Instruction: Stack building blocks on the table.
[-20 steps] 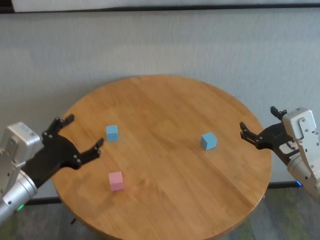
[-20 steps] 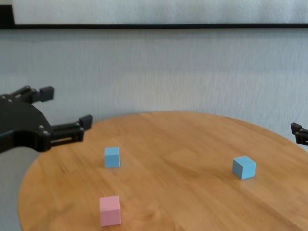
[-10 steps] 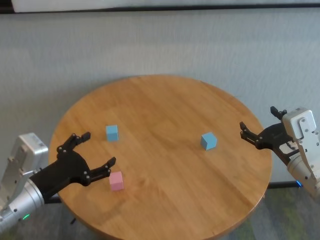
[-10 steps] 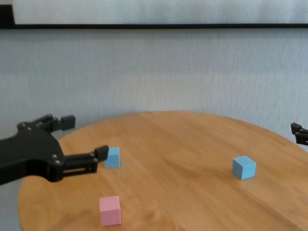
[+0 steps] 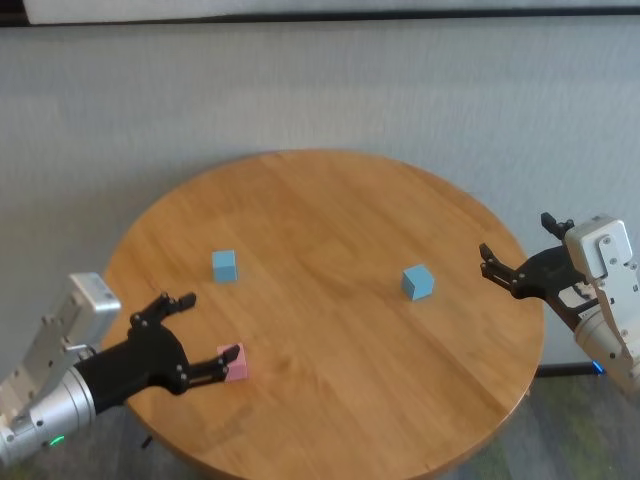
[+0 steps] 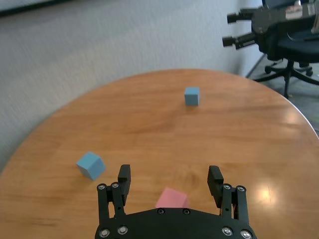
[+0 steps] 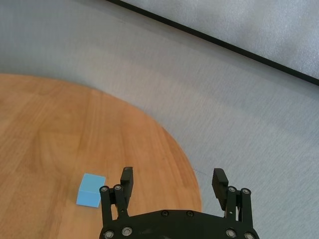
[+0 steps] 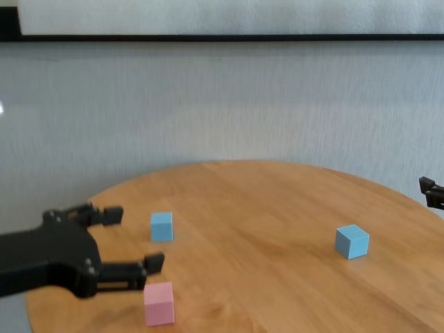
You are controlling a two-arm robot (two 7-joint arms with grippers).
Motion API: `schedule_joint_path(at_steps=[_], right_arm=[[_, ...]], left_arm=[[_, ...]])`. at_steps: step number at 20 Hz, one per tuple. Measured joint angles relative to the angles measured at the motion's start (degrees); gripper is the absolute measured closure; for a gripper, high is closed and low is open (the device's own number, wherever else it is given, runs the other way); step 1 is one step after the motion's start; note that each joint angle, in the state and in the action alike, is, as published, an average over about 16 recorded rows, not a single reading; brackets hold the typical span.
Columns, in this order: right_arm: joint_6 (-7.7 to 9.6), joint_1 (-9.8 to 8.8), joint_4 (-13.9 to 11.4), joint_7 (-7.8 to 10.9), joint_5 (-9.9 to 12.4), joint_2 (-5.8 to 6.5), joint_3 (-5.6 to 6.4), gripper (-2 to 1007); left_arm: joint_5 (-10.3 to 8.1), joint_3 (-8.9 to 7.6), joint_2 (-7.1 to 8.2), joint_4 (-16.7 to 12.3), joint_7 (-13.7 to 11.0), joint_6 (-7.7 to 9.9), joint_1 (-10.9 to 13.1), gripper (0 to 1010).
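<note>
A: Where's the left end effector (image 5: 203,335)?

B: Spread wide, low at the counter's (image 5: 330,220) seven o'clock; the fingers are well above the pink block (image 5: 233,362).

A: Advice?

B: Centre it, then clench squarely. The right end effector (image 5: 512,258) waits, spread, at three o'clock.

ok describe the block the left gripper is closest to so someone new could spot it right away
Start at the round wooden table and look to its near edge on the robot's left, where the open left gripper reaches in. Just ahead of its fingertips sits the pink block, resting on the table and not yet gripped. It is the only pink cube; the other two blocks are light blue and farther away.
</note>
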Motion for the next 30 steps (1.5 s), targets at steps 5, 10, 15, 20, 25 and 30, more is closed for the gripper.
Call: schedule_joint_path(at_steps=[5, 10, 15, 20, 25, 30], right_arm=[[0.0, 0.0, 0.0, 0.0, 0.0, 0.0, 0.0, 5], [0.0, 0.0, 0.0, 0.0, 0.0, 0.0, 0.0, 5], [0.0, 0.0, 0.0, 0.0, 0.0, 0.0, 0.0, 5], [0.0, 0.0, 0.0, 0.0, 0.0, 0.0, 0.0, 5], [0.0, 0.0, 0.0, 0.0, 0.0, 0.0, 0.0, 5], [0.0, 0.0, 0.0, 0.0, 0.0, 0.0, 0.0, 5]], left_arm=[[1.26, 1.03, -0.42, 1.46, -2.0, 2.12, -1.32, 8], [2.9, 1.93, -1.12, 3.03, -3.59, 3.71, -2.72, 8], [4.37, 2.71, -2.31, 5.1, -5.22, 4.69, -4.44, 8], [5.36, 3.35, -3.77, 7.61, -6.94, 5.27, -6.25, 8], [5.97, 3.78, -5.4, 10.29, -8.53, 5.46, -7.87, 9], [6.32, 3.82, -6.77, 12.47, -9.58, 5.38, -8.83, 9]])
